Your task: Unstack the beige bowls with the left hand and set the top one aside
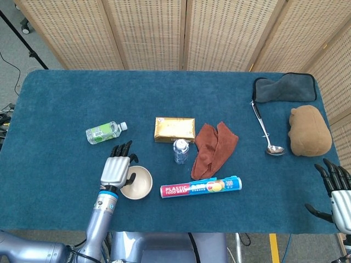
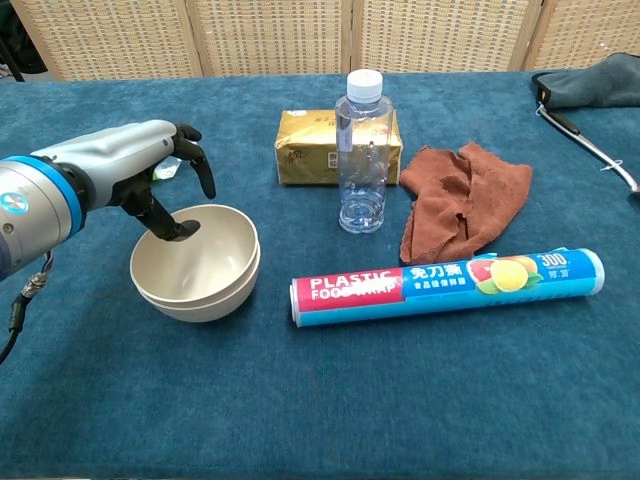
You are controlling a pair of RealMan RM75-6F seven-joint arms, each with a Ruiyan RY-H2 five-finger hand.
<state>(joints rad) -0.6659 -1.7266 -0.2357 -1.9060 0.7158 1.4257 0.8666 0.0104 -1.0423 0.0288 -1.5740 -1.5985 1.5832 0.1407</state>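
Chest view: left robot hand (image 2: 165, 185), fingers spread, thumb inside 2 beige bowls (image 2: 196, 265); green bottle (image 1: 104, 132) mostly hidden.

Beige bowls (image 2: 195, 264) — smooth, matt, plastic-looking. Table cover (image 1: 66, 104) — teal cloth, short napped pile. Upright bottle (image 2: 362, 152) — clear glossy plastic. Gold packet (image 1: 174, 129) — shiny foil. Rust rag (image 2: 460, 195) — soft cloth. Ladle (image 1: 266, 131) — polished metal. Bear toy (image 1: 309, 130) — brown plush.
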